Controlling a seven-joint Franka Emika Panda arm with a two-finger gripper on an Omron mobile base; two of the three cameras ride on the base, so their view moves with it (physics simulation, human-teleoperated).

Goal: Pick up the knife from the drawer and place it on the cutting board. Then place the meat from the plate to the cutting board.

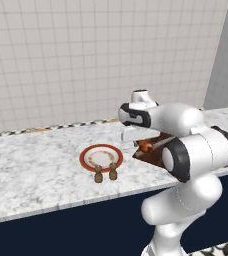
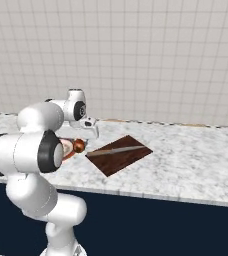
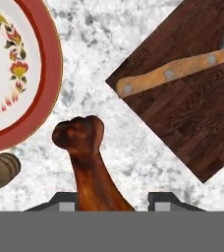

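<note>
My gripper [image 3: 113, 203] is shut on the meat [image 3: 89, 162], a glossy brown drumstick held above the marble counter between the plate and the cutting board. The red-rimmed plate [image 3: 15, 74] has nothing on its white centre [image 1: 101, 157]. On the dark wooden cutting board [image 3: 192, 113] lies the knife [image 3: 168, 75], its wooden handle pointing toward the plate. From the right base view the knife [image 2: 117, 150] lies lengthwise across the board [image 2: 121, 161], and the meat [image 2: 78, 145] hangs just left of it under the gripper [image 2: 82, 141]. The drawer is out of view.
Two small brown shakers [image 1: 98, 176] [image 1: 113, 173] stand on the counter just in front of the plate; one shaker [image 3: 1, 170] lies close to the meat. A tiled wall runs behind the counter. The counter's front edge [image 1: 86, 200] drops to navy cabinet fronts.
</note>
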